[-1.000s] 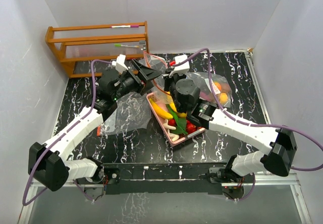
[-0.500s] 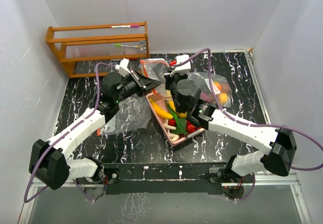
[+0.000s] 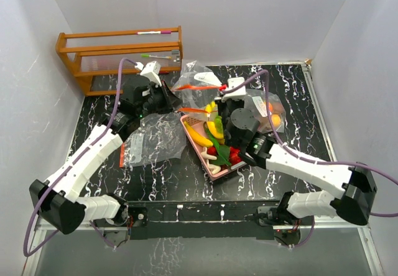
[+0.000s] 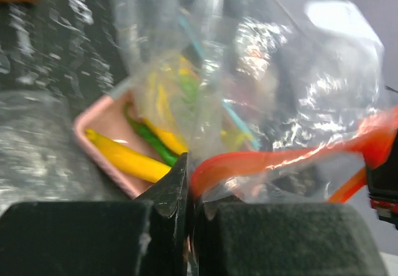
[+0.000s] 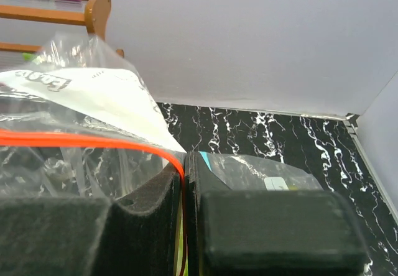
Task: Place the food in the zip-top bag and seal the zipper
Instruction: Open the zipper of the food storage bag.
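Orange gives the change away. The orange zipper strip (image 3: 196,87) of the clear zip-top plastic bag (image 3: 198,76) now runs between the two arms. A second ago the left claw (image 3: 173,98) stood open beside the bag. It has since clamped shut on the strip, and the bag, already held up off the black marbled worktop (image 3: 292,96), hangs at 12 o'clock of the pink rectangular tray (image 3: 215,171). The right claw (image 3: 221,91), closed throughout, pinches the strip at the tray's 1 o'clock. My reading is that the mouth is being spread for loading, though that leaves neither claw free to carry anything.

The glossy toy fruits and vegetables (image 3: 214,142), the yellow banana (image 3: 199,137) among them, lie in the tray.

- **Top view:** it alone shows the layout, including a second clear bag holding orange fruit (image 3: 271,112) at the tray's 3 o'clock.
- **Left wrist view:** it shows the jaws of the left claw (image 4: 186,171) shut on the strip (image 4: 280,158). Whether the yellow-green shapes behind the film are inside the bag I cannot tell.
- **Right wrist view:** it shows the strip (image 5: 93,140) entering the shut right claw (image 5: 185,165), with a wooden rack (image 5: 94,7) at 11 o'clock and no food.
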Available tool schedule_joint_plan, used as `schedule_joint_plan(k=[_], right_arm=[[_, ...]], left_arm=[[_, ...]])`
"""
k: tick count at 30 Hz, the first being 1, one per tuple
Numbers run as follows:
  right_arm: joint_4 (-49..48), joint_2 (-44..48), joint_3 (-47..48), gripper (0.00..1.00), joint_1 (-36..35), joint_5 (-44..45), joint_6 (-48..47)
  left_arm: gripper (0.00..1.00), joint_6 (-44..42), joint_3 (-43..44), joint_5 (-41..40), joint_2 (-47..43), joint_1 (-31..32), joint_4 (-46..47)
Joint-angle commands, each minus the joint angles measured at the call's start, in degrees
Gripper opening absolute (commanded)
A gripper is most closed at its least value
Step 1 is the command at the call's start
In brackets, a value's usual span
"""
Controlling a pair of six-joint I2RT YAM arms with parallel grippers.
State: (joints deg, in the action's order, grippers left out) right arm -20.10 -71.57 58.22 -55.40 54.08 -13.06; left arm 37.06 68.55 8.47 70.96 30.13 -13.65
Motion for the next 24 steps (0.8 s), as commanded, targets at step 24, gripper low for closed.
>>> schedule_joint_plan(k=[24], right_arm=[[4.3,-3.6,3.6,0.08,1.4,-14.1,9.6]], left_arm=[[0.00,-34.0,13.0,-34.2,-3.7,-0.2,-15.4]])
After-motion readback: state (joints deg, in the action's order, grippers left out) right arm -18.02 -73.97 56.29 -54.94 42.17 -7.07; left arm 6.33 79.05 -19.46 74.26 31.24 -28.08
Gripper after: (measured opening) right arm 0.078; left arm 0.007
